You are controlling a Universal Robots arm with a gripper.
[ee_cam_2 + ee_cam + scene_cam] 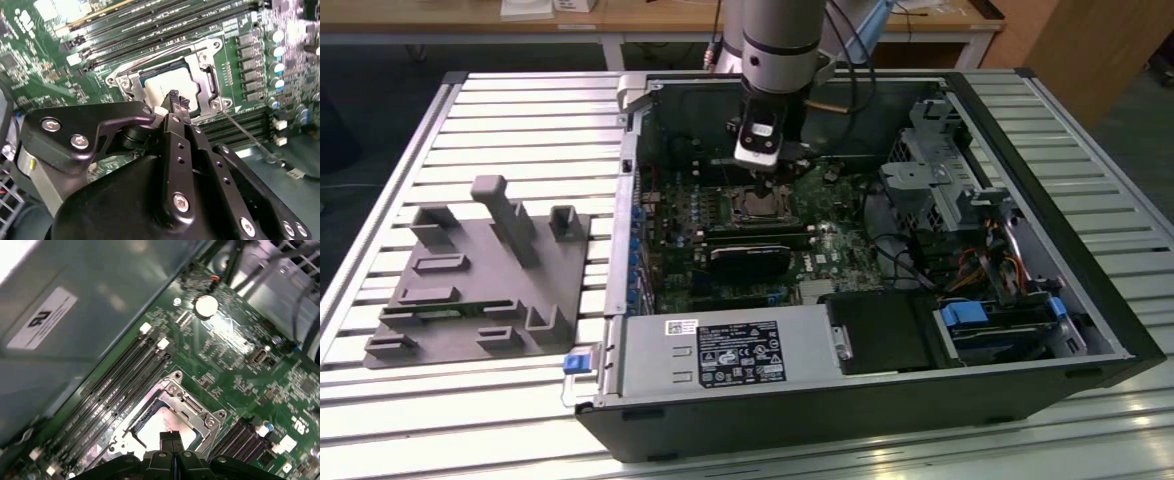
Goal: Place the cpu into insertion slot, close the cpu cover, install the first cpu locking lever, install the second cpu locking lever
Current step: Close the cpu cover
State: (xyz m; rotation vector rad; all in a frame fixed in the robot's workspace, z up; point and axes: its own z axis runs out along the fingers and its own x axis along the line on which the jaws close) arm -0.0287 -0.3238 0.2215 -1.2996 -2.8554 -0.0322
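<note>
I have the arm (pixel 781 40) reaching down from the top centre of the exterior view into the open computer case (pixel 1067 300), which lies on the slatted desk (pixel 400 150). The jaws are pressed together with nothing between them. In both wrist views the two black fingertips (pixel 173 94) (pixel 166 439) hang right over one edge of the cpu (pixel 159 86) (pixel 160 422), and I cannot tell whether they touch it.

The cpu lies flat in its socket on the green motherboard (pixel 225 355), dull silver top up. In the exterior view it sits just below the arm's tip, near the middle of the frame. The cpu cover (pixel 206 75) is down, its silvery frame lying around the chip so that the metal top shows through the window.

In the second wrist view a thin metal lever (pixel 245 135) runs slantwise away from one corner of the socket — whether it is latched I cannot tell.

In the exterior view a black card (pixel 750 258) lies just below the socket. A grey fixture (pixel 480 275) stands on the desk at the exterior view's left, close beside the case.
</note>
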